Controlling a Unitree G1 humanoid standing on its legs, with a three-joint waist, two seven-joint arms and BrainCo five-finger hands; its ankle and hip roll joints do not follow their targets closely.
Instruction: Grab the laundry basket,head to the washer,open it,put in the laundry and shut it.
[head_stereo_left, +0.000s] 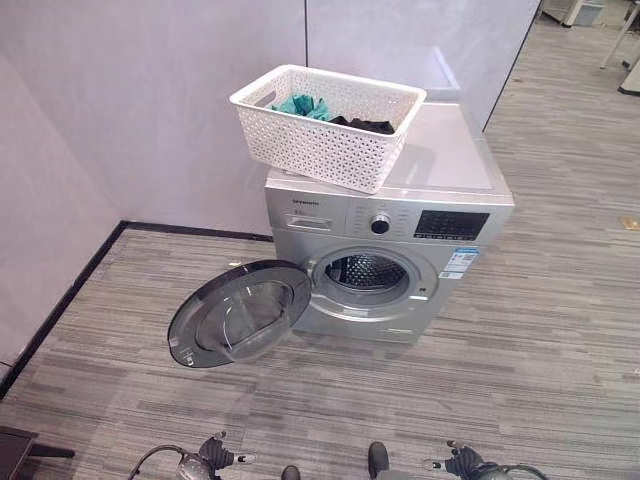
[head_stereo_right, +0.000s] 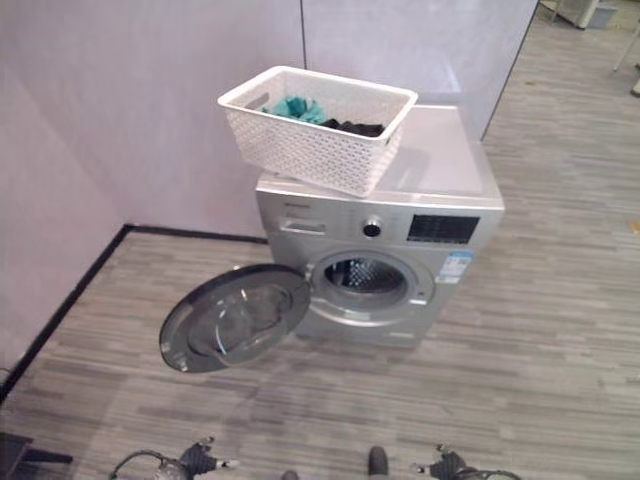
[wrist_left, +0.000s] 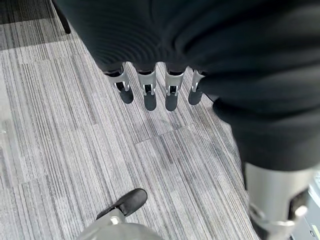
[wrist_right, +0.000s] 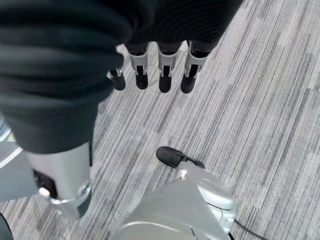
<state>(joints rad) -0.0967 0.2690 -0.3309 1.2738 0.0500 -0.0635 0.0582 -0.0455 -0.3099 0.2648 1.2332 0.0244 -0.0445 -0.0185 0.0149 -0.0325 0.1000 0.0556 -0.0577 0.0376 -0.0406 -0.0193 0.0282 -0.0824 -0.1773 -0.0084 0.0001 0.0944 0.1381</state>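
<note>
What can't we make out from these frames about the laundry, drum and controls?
- Laundry: eye views show teal and dark cloth above the basket wall; how much lies below is hidden.
- Drum: mostly dark past the open door; contents cannot be told.
- Washer panel: print too small.
- Left hand and right hand: fingers hang straight over the floor; the dark covers hide the palms.

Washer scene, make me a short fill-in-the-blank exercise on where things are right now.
1. The white laundry basket sits on top of the ____.
2. The washer has its round door swung ____.
3. Teal and ____ clothes lie in the basket.
4. The left hand and right hand hang over the floor with straight fingers, holding ____.

Missing words: washer; open; black; nothing
</note>
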